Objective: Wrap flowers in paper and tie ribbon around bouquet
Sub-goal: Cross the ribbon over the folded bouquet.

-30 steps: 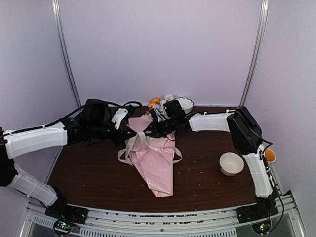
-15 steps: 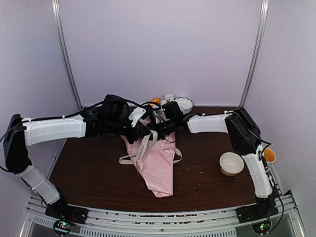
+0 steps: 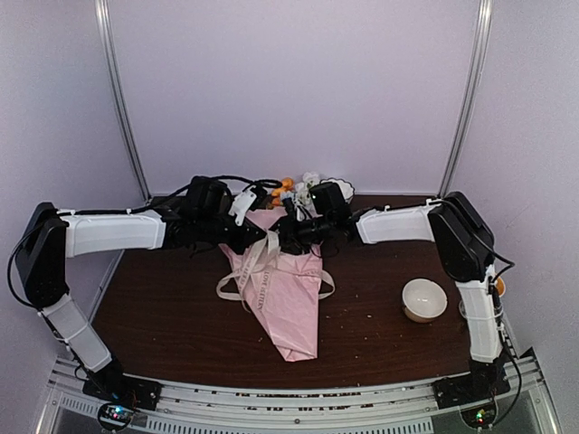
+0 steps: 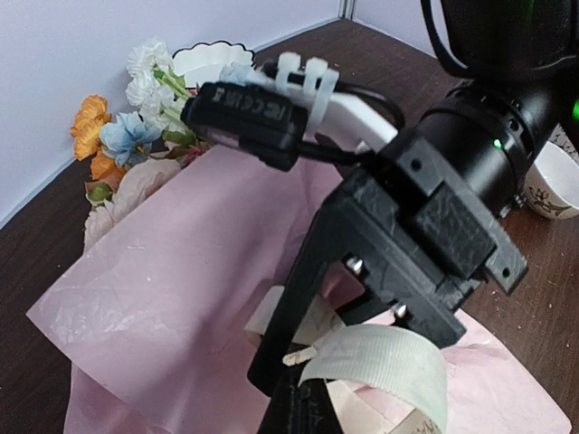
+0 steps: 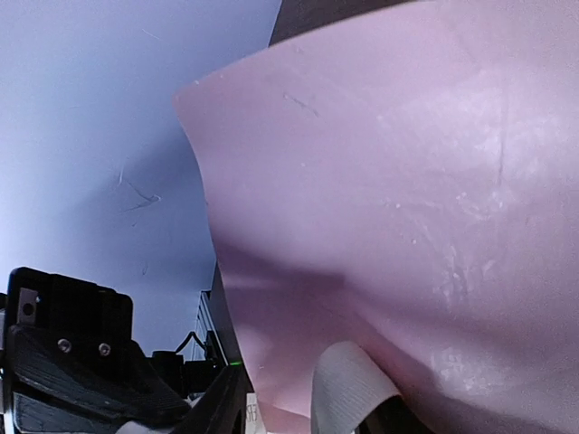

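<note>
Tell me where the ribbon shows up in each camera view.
Top external: ribbon in the centre, slanting across the pink paper.
Left wrist: ribbon at bottom right, a cream loop.
Right wrist: ribbon at bottom centre, against the pink paper.
Shared landmark: the pink paper.

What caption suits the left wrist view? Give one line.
Cream ribbon loops over pink paper; flowers and a white bowl beyond.

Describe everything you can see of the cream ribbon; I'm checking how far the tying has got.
The cream-beige woven fabric ribbon is a long, narrow, flat band with faint dark lettering. No bow shows: it drapes loosely across the light-pink paper cone, with slack loops spilling onto the dark wooden table on both sides. Strands rise from the cone toward the left end effector, which appears to pinch them.
</note>
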Robot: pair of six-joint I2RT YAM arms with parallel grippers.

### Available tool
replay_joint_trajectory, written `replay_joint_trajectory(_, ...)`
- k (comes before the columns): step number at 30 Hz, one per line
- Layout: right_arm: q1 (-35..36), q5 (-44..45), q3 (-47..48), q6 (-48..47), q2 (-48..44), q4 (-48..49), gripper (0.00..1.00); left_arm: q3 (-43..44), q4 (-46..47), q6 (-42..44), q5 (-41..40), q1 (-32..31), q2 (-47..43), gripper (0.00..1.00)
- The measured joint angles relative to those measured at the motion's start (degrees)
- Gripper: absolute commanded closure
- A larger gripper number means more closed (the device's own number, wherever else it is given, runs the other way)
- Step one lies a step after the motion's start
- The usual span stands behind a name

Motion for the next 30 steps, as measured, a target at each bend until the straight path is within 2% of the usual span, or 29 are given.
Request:
replay_joint_trajectory(9, -1.3, 2.0, -0.3, 1.1, -1.4, 0.0, 0.51, 0.4, 0.2, -1.3, -0.6, 0.0, 3.1, 1.0)
replay_joint_trajectory(15, -1.4, 2.2, 0.3, 0.5, -1.4, -2.1, 0.52, 3.0, -0.4, -1.9, 0.0, 0.0, 8.8, 1.0)
replay_joint_trajectory(22, -1.4, 1.4, 0.4, 0.8, -1.3, -2.1, 0.52, 4.3, -2.7, -3.2, -3.3, 0.1, 10.4, 1.0)
replay_joint_trajectory(30, -1.4, 1.4, 0.4, -2.3, -1.4, -4.0, 0.46, 5.7, -3.3, -5.0, -4.5, 0.6, 12.4, 1.0)
